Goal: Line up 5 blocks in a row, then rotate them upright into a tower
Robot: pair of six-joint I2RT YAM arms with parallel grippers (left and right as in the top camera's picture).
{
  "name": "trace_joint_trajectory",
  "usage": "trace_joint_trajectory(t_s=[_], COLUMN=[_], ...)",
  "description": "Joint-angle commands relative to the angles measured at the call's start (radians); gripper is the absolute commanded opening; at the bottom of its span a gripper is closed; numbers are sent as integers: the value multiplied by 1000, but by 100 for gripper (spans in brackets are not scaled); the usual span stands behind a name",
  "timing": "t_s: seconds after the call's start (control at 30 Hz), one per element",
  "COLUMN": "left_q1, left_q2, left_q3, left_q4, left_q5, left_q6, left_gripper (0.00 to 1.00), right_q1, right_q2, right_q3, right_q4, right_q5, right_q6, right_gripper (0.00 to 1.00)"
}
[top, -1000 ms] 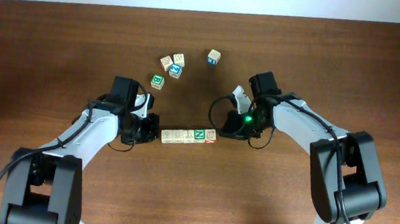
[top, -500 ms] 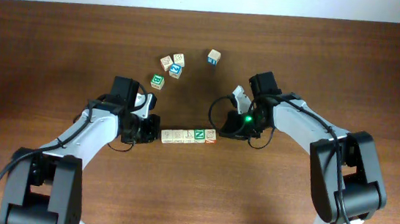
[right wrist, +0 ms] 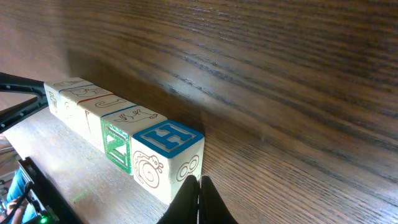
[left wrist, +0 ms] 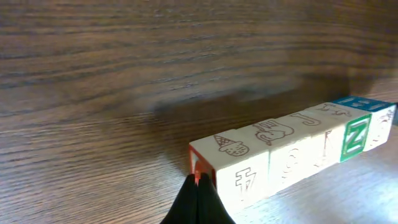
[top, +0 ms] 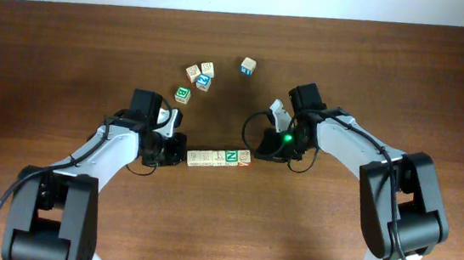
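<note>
Left tool [left wrist: 198,198], right tool [right wrist: 199,198], blocks [top: 217,157] between.

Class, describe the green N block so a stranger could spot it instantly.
On the brown table, find the row of five cubes at its centre. The N block sits second from the row's right end, the only one there with a green face.

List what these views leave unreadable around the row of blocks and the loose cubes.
- Overhead: markings on some loose cubes are too small to read; on the row of blocks only the green N shows.
- Left wrist: the shut left gripper covers part of the row's red end face.
- Right wrist: the shut right gripper hides the H block's lower corner.
- Wrist views: loose cubes out of frame.
</note>
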Motion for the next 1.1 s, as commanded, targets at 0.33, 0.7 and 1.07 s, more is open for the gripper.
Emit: trace_joint_trajectory(t_s=[0.33,0.7,1.07], left_q1=[-2,-2,-2], left_q2=[6,6,6], left_q3=[-8,-8,-8], left_q4=[13,14,14], left_q5=[64,64,64], left_q6=[-9,-9,-9], left_gripper=[0,0,0], right_q1=[8,26,26], right_q2=[15,17,30], right_q3=[-4,-4,-4], right_q4=[3,-16,-14], right_q5=[-13,56,14], right_q6=[9,132,101], right_gripper=[4,4,4])
